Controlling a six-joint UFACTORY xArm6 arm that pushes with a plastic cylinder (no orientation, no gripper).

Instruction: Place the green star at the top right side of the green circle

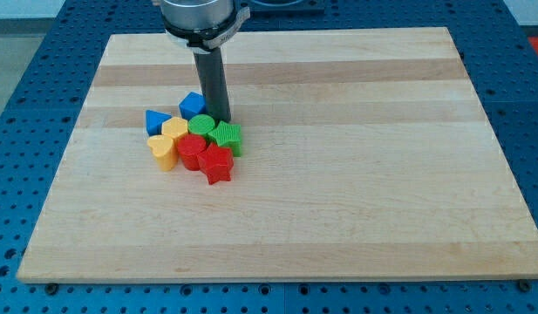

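The green star (227,137) lies at the right end of a tight cluster of blocks left of the board's middle. The green circle (201,125) touches it on its upper left. My tip (219,119) stands on the board just above the green star and right of the green circle, close to both. The rod rises straight up to the arm's head (203,17) at the view's top.
The cluster also holds a blue cube (193,105), a blue triangle (157,120), a yellow heart (174,129), a second yellow block (164,151), a red block (191,150) and a red star (216,163). The wooden board (356,174) rests on a blue perforated table.
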